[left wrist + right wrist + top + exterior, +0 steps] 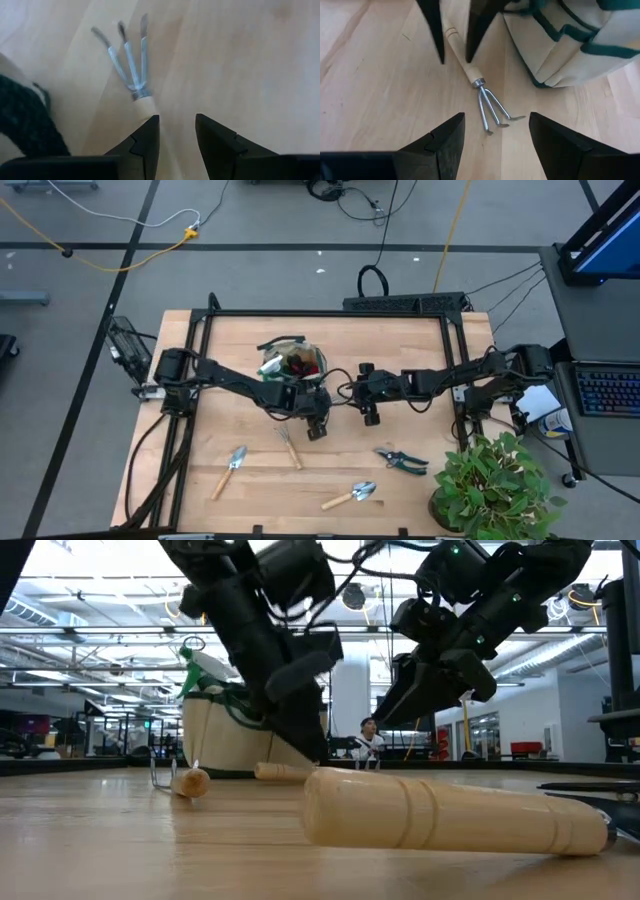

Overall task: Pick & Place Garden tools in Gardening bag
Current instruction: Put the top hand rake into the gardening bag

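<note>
My left jaws (317,427) hang released just over the hand fork's (290,448) wooden handle, a finger (145,145) on either side of it, not clenched. The fork lies flat on the counter (400,360), at about five o'clock from the gardening bag (293,368). My right jaws (370,417) hover spread wide at three o'clock of the left ones, holding nothing.

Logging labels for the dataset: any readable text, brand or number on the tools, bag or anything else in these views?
None readable.
Gardening bag: no print visible.
Hand fork, trowels, pruning shears: no markings visible.
Room signs behind the table in the low view: too blurred to read.
</note>
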